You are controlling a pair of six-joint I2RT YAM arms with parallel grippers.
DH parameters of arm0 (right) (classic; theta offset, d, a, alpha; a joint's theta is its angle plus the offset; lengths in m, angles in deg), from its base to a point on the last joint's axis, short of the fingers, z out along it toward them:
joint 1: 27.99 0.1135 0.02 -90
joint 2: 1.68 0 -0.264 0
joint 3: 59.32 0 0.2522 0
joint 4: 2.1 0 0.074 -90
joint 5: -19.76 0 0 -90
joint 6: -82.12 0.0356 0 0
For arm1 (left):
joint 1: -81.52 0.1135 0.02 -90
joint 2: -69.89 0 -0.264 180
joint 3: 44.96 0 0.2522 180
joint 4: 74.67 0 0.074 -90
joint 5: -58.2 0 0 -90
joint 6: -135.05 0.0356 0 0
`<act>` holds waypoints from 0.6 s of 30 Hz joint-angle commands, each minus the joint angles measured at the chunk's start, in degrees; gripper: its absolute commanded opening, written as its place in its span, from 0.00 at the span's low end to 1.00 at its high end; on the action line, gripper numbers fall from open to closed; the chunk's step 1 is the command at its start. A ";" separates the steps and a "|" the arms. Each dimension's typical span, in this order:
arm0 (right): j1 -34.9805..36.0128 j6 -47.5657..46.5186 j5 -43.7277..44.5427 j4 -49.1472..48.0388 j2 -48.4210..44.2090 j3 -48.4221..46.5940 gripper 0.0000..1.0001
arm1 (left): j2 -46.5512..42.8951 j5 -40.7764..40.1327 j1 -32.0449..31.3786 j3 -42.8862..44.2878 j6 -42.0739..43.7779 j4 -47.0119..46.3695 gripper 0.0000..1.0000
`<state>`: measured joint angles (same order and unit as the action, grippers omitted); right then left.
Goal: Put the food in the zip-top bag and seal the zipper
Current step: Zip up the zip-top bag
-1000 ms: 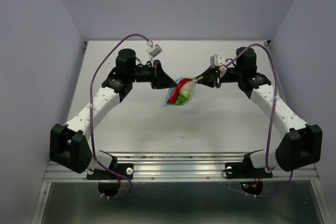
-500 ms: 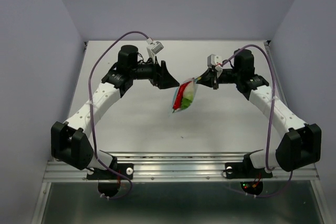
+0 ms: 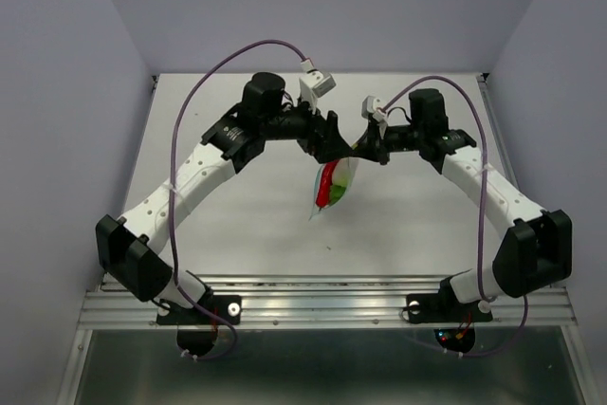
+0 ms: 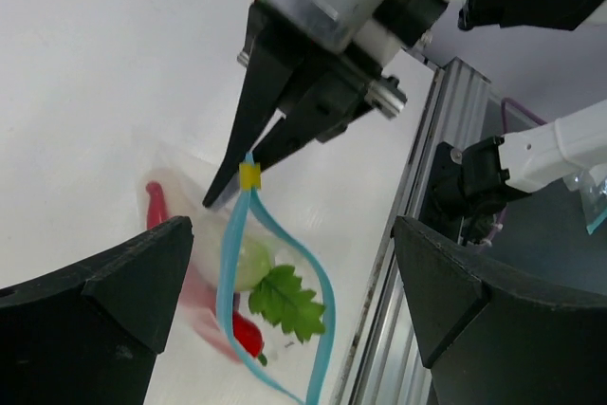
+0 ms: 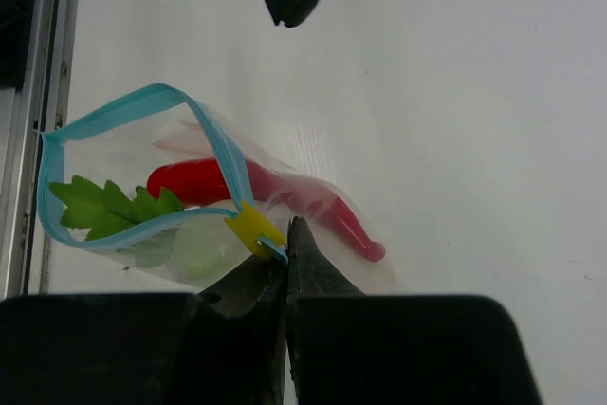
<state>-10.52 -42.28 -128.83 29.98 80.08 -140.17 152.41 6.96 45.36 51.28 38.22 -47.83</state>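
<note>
Your right tool pinched the zipper at one end, suspending the open zip-top bag; your left tool stood spread near it.

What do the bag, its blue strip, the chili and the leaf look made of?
The bag looks like thin, clear, glossy plastic film: contents show through and it creases. The blue strip is opaque, probably stiffer plastic, holding a smooth loop. The chili is smooth red, slightly shiny, likely moulded plastic or rubber. The leaf is flat matte green; felt, foam or soft plastic, unclear.
</note>
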 commanded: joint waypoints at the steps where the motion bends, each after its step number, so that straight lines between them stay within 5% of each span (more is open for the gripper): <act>1: 2.48 2.40 5.40 1.62 -0.72 -2.78 0.01 | 1.85 -4.30 -0.75 4.53 2.79 0.98 0.99; 14: 3.00 9.87 10.34 5.84 -1.25 -5.24 0.01 | 7.04 -7.83 -2.25 6.64 5.78 3.70 0.99; 18: 3.53 10.31 9.98 8.03 -0.20 -6.47 0.01 | 9.50 -7.21 -2.51 8.49 5.42 4.06 0.89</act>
<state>-7.63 -33.95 -119.08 36.10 80.12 -142.84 161.04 -1.02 43.57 56.02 42.63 -43.04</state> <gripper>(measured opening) 0.016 0.914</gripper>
